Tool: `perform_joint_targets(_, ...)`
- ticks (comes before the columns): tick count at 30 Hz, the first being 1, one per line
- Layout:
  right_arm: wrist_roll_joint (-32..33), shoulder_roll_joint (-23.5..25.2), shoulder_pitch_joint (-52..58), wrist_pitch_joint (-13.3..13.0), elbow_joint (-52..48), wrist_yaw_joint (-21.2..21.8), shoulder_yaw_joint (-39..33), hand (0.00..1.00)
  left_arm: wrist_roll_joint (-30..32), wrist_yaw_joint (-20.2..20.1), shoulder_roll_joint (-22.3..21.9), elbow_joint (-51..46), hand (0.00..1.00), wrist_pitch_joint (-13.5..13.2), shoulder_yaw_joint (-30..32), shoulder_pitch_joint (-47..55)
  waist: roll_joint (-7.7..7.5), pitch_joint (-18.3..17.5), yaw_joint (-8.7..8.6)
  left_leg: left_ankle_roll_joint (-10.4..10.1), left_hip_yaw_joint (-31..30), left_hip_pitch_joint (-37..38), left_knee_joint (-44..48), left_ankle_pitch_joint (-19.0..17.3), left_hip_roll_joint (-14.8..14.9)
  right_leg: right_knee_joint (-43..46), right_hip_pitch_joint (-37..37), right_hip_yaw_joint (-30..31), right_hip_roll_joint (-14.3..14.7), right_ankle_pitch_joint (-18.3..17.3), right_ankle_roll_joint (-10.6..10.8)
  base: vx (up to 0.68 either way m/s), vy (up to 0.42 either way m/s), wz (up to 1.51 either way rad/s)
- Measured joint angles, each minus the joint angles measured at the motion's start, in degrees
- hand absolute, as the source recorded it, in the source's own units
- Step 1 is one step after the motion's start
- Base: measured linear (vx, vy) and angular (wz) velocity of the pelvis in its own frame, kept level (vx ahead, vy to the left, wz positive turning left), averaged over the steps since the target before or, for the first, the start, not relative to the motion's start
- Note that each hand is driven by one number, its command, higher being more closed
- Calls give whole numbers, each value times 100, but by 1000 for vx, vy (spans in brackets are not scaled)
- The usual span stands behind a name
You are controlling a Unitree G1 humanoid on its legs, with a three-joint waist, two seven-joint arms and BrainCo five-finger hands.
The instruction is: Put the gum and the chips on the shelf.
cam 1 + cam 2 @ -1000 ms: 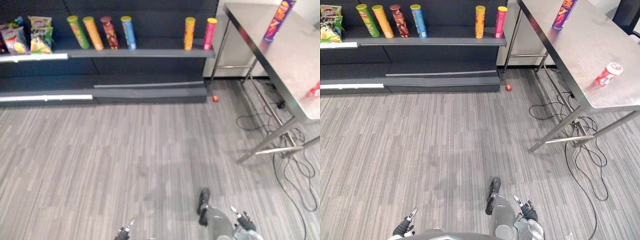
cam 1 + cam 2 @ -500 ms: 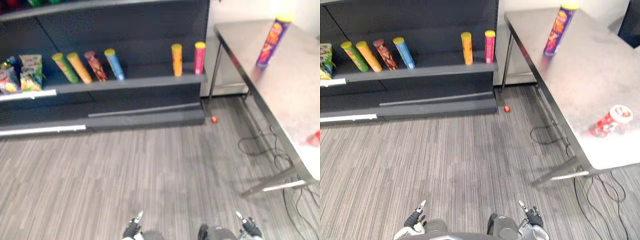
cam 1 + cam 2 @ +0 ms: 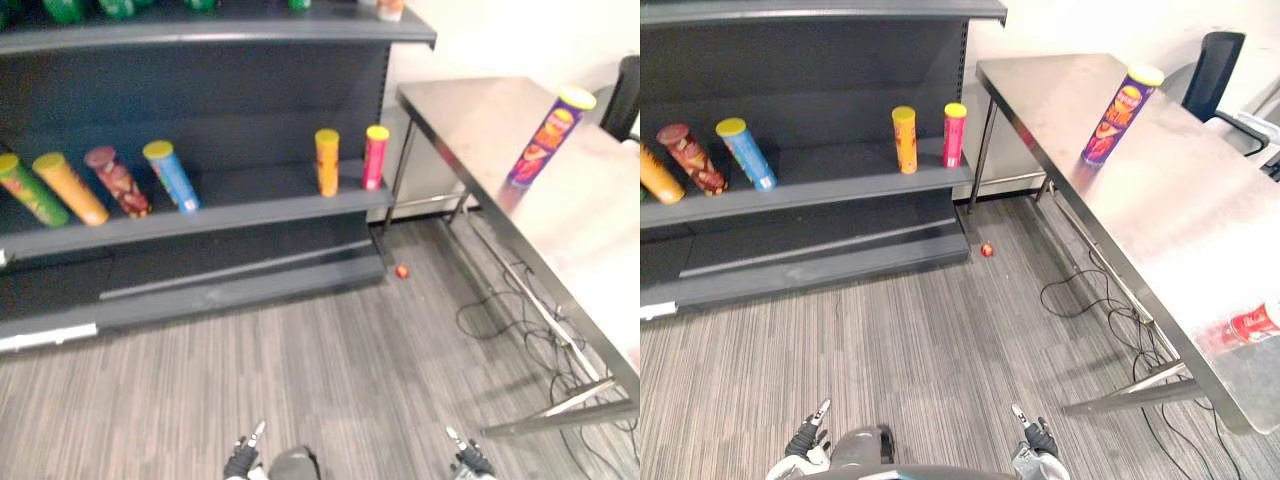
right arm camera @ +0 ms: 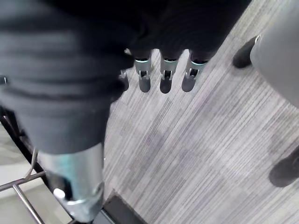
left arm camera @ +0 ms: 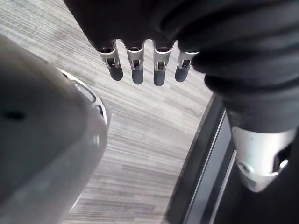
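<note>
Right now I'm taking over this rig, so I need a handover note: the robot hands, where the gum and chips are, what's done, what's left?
Left robot hand: open, empty, hanging above the floor.
Right robot hand: open, empty, also above the floor.
Purple chips can: upright on the steel table, at its far end.
Red gum bottle: upright at the table's near end.
Done: nothing; neither is on the shelf, which holds other cans.
Left: fetch both and shelve them.

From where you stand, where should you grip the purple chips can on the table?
Probably round its middle, coming sideways from the floor-side edge of the steel table: the purple chips can stands upright, tall and round, near that edge.
</note>
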Motion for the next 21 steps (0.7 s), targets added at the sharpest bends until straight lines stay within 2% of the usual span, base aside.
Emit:
perform_joint_targets(2,1,-35,-6,3,19,-5,-104,0,155,16,9,16,0,0,-170,5,3,-44,12,0,28,324,-291,0,-66,657,-326,199,-36,260,48,277,131,-39)
perform_joint_targets(3,2,-66,-26,0,17,-7,-166,0,326,25,57,59,0,1,-314,7,74,-19,-10,1,107,567,-522,-1,-107,1248,-610,236,-52,459,86,214,74,-27)
perform_joint_targets(4,1,-101,-30,0,17,-10,-180,0,361,30,66,68,0,4,-441,10,81,-21,-14,26,149,753,-667,-15,-124,1681,-794,237,-61,657,117,231,63,-28)
perform_joint_targets(5,3,-141,-28,-3,19,-10,-186,0,464,40,99,81,0,5,-548,10,137,-4,-23,102,159,967,-792,-61,-121,2213,-1005,187,-58,807,144,132,15,-22)
perform_joint_targets(6,5,-149,-29,-7,16,-9,-199,0,486,45,120,99,0,4,-605,10,141,-1,-41,134,163,1081,-855,-88,-120,2514,-1117,106,-57,801,148,166,-19,-17)
perform_joint_targets(7,10,-167,-37,-11,10,-7,-194,0,531,58,139,103,0,12,-658,8,148,6,-60,153,167,1313,-1002,-107,-127,3008,-1317,-190,-63,737,62,199,-106,-17)
perform_joint_targets(9,8,-266,-88,-8,-7,-4,-80,0,538,64,92,110,0,46,-663,12,251,77,-79,149,216,1717,-1279,-107,-63,3519,-1557,-791,-96,-190,-36,172,-162,-34)
perform_joint_targets(10,7,-337,-121,-10,-54,2,99,0,543,68,60,117,0,52,-646,28,312,134,-80,139,350,1926,-1344,-104,1,3457,-1733,-1255,-75,-741,-51,92,-193,-59)
perform_joint_targets(11,7,-325,-118,-11,-98,0,259,0,545,65,78,109,0,49,-601,46,192,177,-78,38,466,2058,-1308,-143,-54,2601,-1767,-1702,-73,-448,-95,71,-159,-55)
perform_joint_targets(12,9,-310,-104,-7,-95,1,287,0,549,53,89,115,0,43,-532,42,137,189,-81,-69,447,2111,-1308,-211,-83,2438,-1614,-1960,-65,-546,-248,60,-129,-63)
perform_joint_targets(13,9,-406,-157,-14,-92,-4,265,0,569,46,-86,193,0,57,-476,23,386,197,-75,-198,347,2136,-1473,-298,66,1965,-1416,-2076,181,-564,-255,20,-59,-66)
perform_joint_targets(14,31,-460,-243,-19,-87,-12,249,0,657,7,-219,185,0,31,-412,7,504,245,-100,-210,261,2135,-1673,-287,79,1628,-1353,-2173,337,-566,-257,13,-68,-74)
perform_joint_targets(15,47,-462,-278,-17,-80,-14,250,0,673,8,-245,180,0,23,-396,2,533,269,-103,-239,263,2170,-1794,-272,92,1508,-1347,-2250,390,-572,-265,-4,-56,-68)
perform_joint_targets(16,51,-436,-337,-19,-55,-14,247,0,714,-1,-245,182,0,26,-354,-18,504,335,-128,-407,319,2334,-2079,-151,101,1300,-1317,-2462,452,-574,-270,16,-67,-43)
perform_joint_targets(19,52,-407,-220,-16,-29,-12,249,0,715,-15,-218,165,0,25,-290,-61,357,467,-142,-444,341,2440,-2158,-106,83,993,-1058,-2676,453,-575,-271,-36,-35,-7)
perform_joint_targets(21,48,-348,-149,-13,-38,-6,252,0,716,-16,-185,123,0,33,-234,-58,281,435,-137,-440,383,2434,-2191,-104,29,835,-1026,-2788,379,-576,-270,-83,26,-3)
